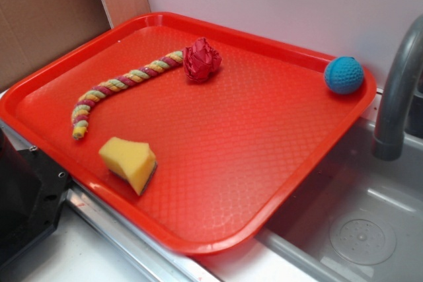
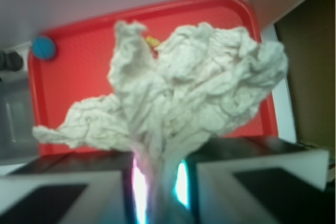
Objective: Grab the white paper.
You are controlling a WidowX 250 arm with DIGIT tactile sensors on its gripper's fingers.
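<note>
The tool (image 2: 157, 182) is closed tight on the white paper (image 2: 178, 87), pinching its twisted base high above the tray (image 2: 79, 45).

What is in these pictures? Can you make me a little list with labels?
holder: red tray
white paper: pinched in the gripper, held up above the tray
red paper ball: far side of tray, touching the rope toy
sponge: yellow, near edge
blue ball: far right corner
beside tray: sink with grey faucet
</note>
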